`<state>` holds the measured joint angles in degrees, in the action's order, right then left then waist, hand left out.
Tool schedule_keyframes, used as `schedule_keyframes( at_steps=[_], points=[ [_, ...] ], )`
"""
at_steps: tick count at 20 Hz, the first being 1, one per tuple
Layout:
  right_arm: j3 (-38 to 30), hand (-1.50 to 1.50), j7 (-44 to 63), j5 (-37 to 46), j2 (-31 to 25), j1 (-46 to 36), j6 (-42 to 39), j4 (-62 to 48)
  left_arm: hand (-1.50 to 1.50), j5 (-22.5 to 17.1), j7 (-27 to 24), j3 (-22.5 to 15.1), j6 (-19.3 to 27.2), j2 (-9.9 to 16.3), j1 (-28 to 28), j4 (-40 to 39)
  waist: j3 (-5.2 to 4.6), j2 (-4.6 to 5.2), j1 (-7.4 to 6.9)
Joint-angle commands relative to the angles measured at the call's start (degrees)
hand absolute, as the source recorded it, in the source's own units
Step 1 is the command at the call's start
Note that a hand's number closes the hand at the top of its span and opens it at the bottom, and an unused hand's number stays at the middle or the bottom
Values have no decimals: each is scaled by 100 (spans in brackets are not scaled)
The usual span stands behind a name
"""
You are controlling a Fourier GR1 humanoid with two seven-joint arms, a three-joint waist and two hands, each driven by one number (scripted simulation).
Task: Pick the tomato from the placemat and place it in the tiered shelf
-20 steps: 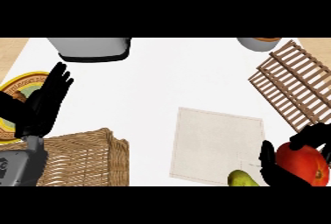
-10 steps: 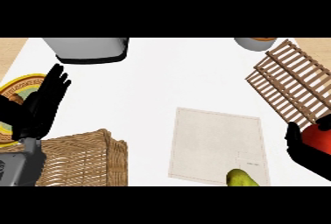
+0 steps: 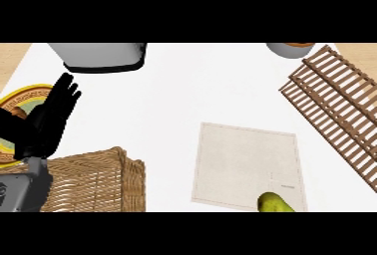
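The beige placemat [image 3: 247,167] lies right of centre on the white counter, with a yellow-green fruit [image 3: 274,203] at its lower edge. No tomato shows in the head view. The wooden slatted tiered shelf [image 3: 337,107] runs along the right side. My left hand [image 3: 50,119] rests open at the left, fingers straight and pointing up, over a yellow-rimmed plate. My right hand is out of view.
A wicker basket [image 3: 92,182] stands at the lower left. A yellow-rimmed plate [image 3: 18,99] lies at the left edge. A grey pot [image 3: 99,56] sits at the top left, and a small bowl [image 3: 290,48] at the top right.
My right hand, curled round the red tomato at the lower right, has slid out past the right edge with it. The left hand has barely moved.
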<state>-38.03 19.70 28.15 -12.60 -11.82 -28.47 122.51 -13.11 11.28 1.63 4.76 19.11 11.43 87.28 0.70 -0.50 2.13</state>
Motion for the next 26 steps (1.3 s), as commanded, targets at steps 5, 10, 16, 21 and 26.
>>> schedule_keyframes(
  at_steps=[5, 10, 16, 21, 26],
  points=[
    [-1587, -150, -956, -522, -1616, -403, 385, -2661, 0, 37, 132, -72, -100, -19, 66, 125, -61, 70, -246],
    [-1609, -150, -1612, -700, -2127, -906, 923, -3788, 0, 166, 100, -237, 14, -238, 65, 82, -65, 65, -261],
    [-1909, -150, -2161, -1229, -2659, -1069, 1146, -4614, 0, 85, 275, 24, -37, -66, 511, -206, -68, 55, -214],
    [-2166, -150, -1809, -2084, -3672, -848, -595, -5725, 0, 95, -230, -22, -91, -85, 115, -291, -69, 46, -166],
    [-2651, -150, -2159, -2315, -4635, -444, -1148, -6953, 0, 279, 441, -362, 260, -237, 34, 452, -58, 34, -208]
  ],
)
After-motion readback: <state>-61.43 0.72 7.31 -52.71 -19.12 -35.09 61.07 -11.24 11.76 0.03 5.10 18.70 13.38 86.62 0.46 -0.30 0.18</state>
